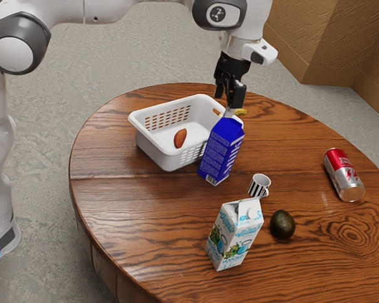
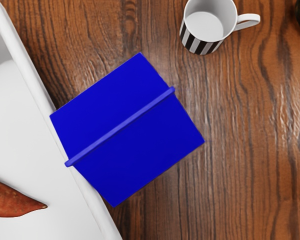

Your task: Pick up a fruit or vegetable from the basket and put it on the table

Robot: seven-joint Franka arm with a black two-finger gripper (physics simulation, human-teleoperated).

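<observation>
Fingers (image 1: 228, 101) apart & empty, above blue carton (image 1: 220, 151) beside basket (image 1: 170, 161). Sweet potato (image 1: 180, 138) in basket: pick n/y done; grasp, lift, tabletop (image 1: 132, 208) placement left.

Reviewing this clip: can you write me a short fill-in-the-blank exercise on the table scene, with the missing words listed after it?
1. The basket holding the sweet potato is ____ in colour.
2. The carton right beside the basket is ____.
3. The mug has white and ____ stripes.
4. The can is silver and ____.

Missing words: white; blue; black; red.
</observation>
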